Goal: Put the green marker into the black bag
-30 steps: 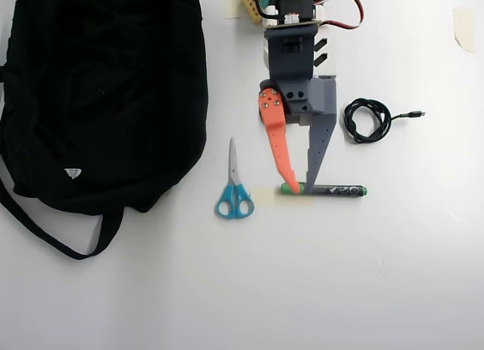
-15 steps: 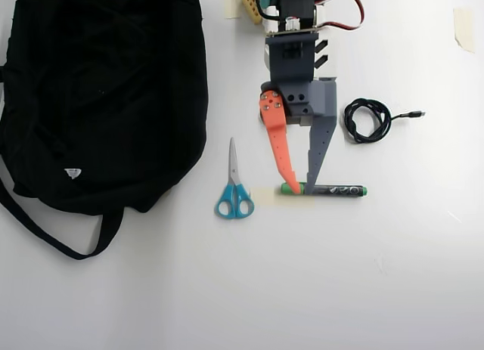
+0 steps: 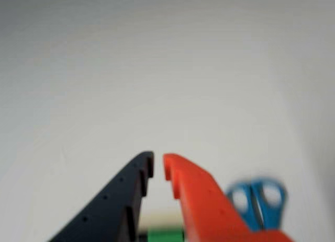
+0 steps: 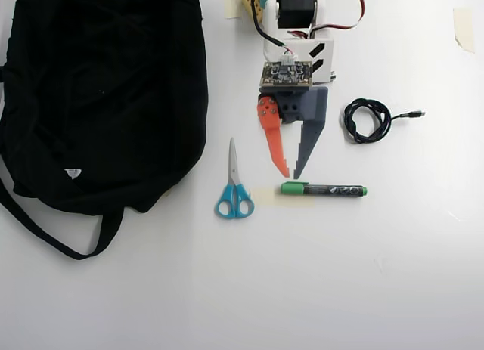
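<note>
The green marker (image 4: pixel 324 190) lies flat on the white table, green cap to the left in the overhead view. In the wrist view only a blurred bit of its green cap (image 3: pixel 165 235) shows at the bottom edge. My gripper (image 4: pixel 291 175) has one orange and one dark finger. It hovers well above the marker's cap end, fingertips nearly touching and holding nothing. In the wrist view the gripper (image 3: pixel 158 166) shows only a thin gap between the tips. The black bag (image 4: pixel 98 93) lies at the left, strap trailing toward the front, well apart from the gripper.
Blue-handled scissors (image 4: pixel 234 191) lie left of the marker and show blurred in the wrist view (image 3: pixel 259 200). A coiled black cable (image 4: pixel 367 120) lies right of the gripper. A piece of tape (image 4: pixel 463 25) sits at the far right.
</note>
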Robot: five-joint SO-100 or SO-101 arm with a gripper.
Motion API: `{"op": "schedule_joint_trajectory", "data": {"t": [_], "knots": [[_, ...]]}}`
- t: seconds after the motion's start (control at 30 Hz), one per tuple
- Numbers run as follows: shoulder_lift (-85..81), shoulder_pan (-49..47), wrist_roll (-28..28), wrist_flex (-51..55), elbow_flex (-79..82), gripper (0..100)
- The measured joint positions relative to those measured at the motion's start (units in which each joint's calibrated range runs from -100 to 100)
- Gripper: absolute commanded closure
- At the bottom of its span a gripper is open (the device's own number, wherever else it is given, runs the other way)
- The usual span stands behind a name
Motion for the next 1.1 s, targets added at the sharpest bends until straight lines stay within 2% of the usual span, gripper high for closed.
{"op": "schedule_joint_trajectory", "data": {"t": [0.53,0.73,1.1], "knots": [[-0.58,-0.29,0.39,33.49,-7.23,98],[-0.66,-1.18,4.15,38.39,-7.31,98],[-1.16,-1.10,4.54,47.83,-13.36,98]]}}
